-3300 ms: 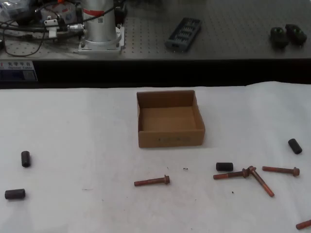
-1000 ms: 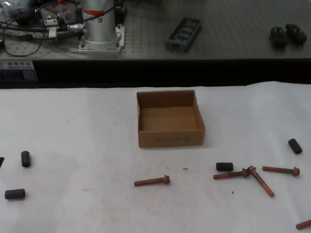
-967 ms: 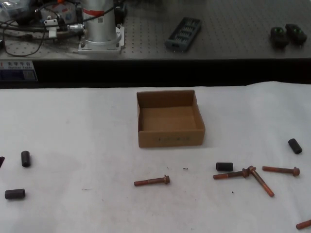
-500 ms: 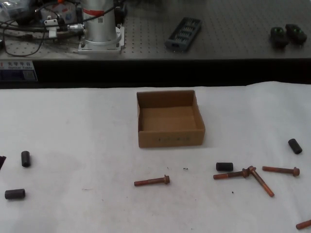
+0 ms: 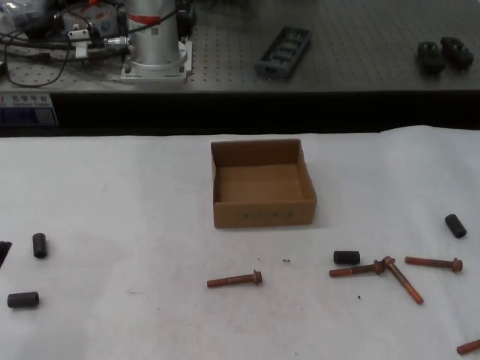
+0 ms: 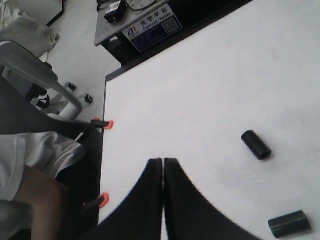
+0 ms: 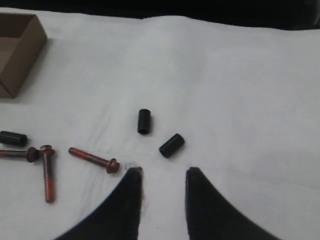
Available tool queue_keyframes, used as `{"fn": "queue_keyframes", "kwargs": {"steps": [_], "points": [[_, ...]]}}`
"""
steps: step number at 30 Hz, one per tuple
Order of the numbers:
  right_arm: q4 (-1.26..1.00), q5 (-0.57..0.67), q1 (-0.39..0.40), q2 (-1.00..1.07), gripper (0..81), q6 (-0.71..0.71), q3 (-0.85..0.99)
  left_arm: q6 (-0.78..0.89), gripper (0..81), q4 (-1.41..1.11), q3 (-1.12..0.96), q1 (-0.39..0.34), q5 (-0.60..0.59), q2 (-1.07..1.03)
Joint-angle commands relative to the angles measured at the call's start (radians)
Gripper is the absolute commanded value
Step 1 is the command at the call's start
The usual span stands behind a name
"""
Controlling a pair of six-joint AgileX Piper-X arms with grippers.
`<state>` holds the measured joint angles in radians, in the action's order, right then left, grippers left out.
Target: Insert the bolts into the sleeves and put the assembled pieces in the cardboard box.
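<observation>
The open cardboard box stands mid-bench with nothing in it. Rusty bolts lie in front of it: one alone, a crossed pair, one further right. Black sleeves lie at the left and the right. My left gripper is shut with nothing in it, above the bench's left edge, apart from two sleeves. My right gripper is open, close to two sleeves and a bolt.
Another bolt lies at the front right corner. The white sheet covers the bench; behind it a dark gap and a perforated table with a metal column. A seated person's leg and chair are beside the bench's left edge.
A dark gripper tip has crept into the high view at the left edge, near the two left sleeves. Bolts, sleeves and box have not moved.
</observation>
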<state>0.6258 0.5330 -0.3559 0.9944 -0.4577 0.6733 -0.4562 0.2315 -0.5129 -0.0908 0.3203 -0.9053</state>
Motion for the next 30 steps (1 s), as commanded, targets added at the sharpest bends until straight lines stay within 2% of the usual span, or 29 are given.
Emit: {"fn": "queue_keyframes", "kwargs": {"steps": [1,6,11,14,20,24,27,30], "points": [[0.016,0.015,0.012,0.007,25.3,-0.012,0.012,-0.029,0.6,0.016,-0.009,-0.004,0.122,-0.064],[0.122,-0.051,0.150,0.093,29.9,-0.034,0.069,-0.050,0.6,0.043,-0.011,-0.004,0.207,-0.179],[0.114,-0.057,0.261,0.141,29.8,-0.034,0.088,-0.109,0.6,0.052,-0.035,-0.004,0.201,-0.287],[0.096,-0.057,0.301,0.144,29.8,-0.029,0.088,-0.166,0.6,0.060,-0.064,-0.004,0.183,-0.346],[0.092,-0.062,0.312,0.144,29.8,-0.029,0.088,-0.548,0.6,0.016,-0.085,-0.004,0.192,-0.431],[0.092,-0.099,0.312,0.144,29.8,-0.036,0.088,-0.752,0.6,-0.034,-0.085,-0.004,0.094,-0.473],[0.085,-0.099,0.312,0.144,29.8,-0.036,0.088,-0.816,0.6,-0.076,-0.085,-0.004,0.028,-0.485],[0.085,-0.099,0.312,0.144,29.8,-0.036,0.088,-0.781,0.6,-0.102,-0.085,-0.004,0.011,-0.485]]}}
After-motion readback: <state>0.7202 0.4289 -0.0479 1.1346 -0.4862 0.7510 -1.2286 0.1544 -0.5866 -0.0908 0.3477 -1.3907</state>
